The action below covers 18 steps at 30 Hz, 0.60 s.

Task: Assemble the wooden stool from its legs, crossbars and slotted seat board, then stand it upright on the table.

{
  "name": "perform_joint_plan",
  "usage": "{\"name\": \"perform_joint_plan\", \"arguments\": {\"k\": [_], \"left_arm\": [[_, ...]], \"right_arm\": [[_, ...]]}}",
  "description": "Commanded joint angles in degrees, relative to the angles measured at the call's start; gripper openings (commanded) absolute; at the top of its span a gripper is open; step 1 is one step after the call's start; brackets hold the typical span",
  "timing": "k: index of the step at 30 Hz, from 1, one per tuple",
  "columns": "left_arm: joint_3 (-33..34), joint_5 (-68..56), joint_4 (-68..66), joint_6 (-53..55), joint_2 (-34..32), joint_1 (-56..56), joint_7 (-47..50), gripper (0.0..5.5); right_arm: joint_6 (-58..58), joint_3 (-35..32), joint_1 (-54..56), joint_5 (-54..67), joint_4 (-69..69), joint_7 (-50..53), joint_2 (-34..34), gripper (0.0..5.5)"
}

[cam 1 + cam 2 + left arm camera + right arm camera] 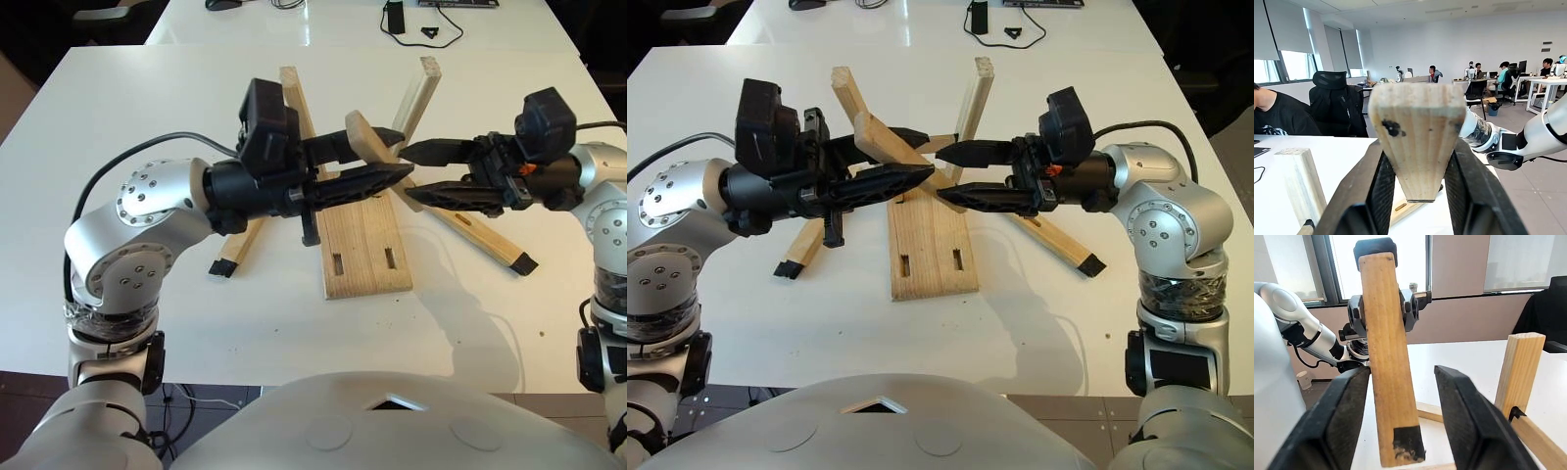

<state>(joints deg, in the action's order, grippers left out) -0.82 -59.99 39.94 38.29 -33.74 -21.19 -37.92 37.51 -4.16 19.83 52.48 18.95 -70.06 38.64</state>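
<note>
Nearest lies the slotted seat board (pixel 364 250), flat on the white bench (pixel 137 117) between the two arms, with its two small slots toward the near end; above the board's far end the left end effector (pixel 390 159) is clenched on a held crossbar (pixel 877 135); the left wrist view shows one finger pressed against each side face, with the crossbar's sawn end standing up between them; this crossbar hangs tilted in the air, clear of the bench, and its black-capped end points toward the right arm; the right end effector (pixel 940 172) is released, its fingers spread around that capped end; in the right wrist view one pad (pixel 1347 421) sits just beside the wood and the other stands apart from it, and whether the nearer pad touches cannot be told; one leg (pixel 292 93) lies on the bench and passes under the left arm, black cap toward the near edge; another leg (pixel 485 240) lies slanting to the right of the board, also with its cap nearest; two more legs stand up behind the end effectors.
</note>
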Motion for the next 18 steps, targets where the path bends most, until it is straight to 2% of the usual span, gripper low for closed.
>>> {"name": "perform_joint_plan", "arguments": {"k": [1,5,12,15,18], "left_arm": [[1.98,2.42,1.79,-1.18,-3.97,0.36,-3.63,1.29],[2.62,5.89,1.19,-2.62,-6.5,1.1,-5.96,1.29],[5.94,7.55,4.07,-6.88,-6.91,3.16,-6.74,1.29],[9.99,6.35,4.96,-6.54,-10.56,8.41,-9.9,1.29],[16.94,9.16,1.34,-7.01,-14.8,17.6,-14.83,1.29]], "right_arm": [[-1.71,-2.3,-2.46,-2.56,-1.15,1.46,1.49,2.35],[-1.83,-5.62,-3.33,-1.31,-1.61,3.25,1.35,2.35],[-1.29,-9.2,-3.38,0.39,-2.2,6.69,0.88,2.35],[-1.48,-10.15,-5.7,-0.18,-1.41,7.47,1.59,2.35],[-1.85,-12.69,-9.78,-0.85,-0.75,7.41,3.14,2.35]]}}
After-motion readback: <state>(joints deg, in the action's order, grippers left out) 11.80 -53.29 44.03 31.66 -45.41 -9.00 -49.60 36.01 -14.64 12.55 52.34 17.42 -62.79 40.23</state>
